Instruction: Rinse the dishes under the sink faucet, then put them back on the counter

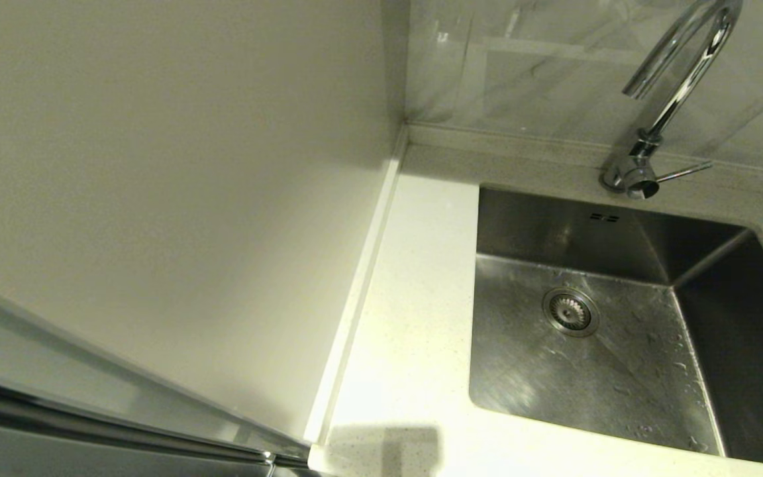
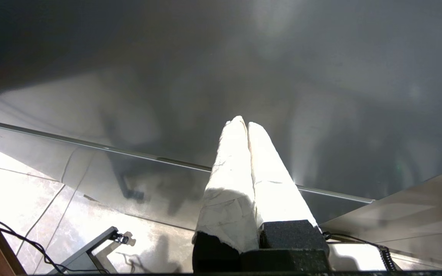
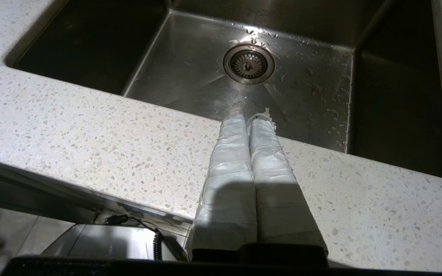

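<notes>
Your counter [image 1: 408,344] ran white and speckled around the sink [image 1: 620,371], whose wet floor held only the strainer drain [image 1: 570,311], with the faucet [image 1: 673,99] arching at its back edge. No dishes showed in any view, so reaching blind risked a missed grasp. Your right gripper [image 3: 249,122] hung over the counter's front edge, fingers pressed together; your left gripper [image 2: 243,124], likewise closed, sat parked low beside a grey panel.

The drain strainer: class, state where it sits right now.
In the head view the drain strainer lies in the floor of the sink, toward its back left, below the overflow slots and left of the faucet.
</notes>
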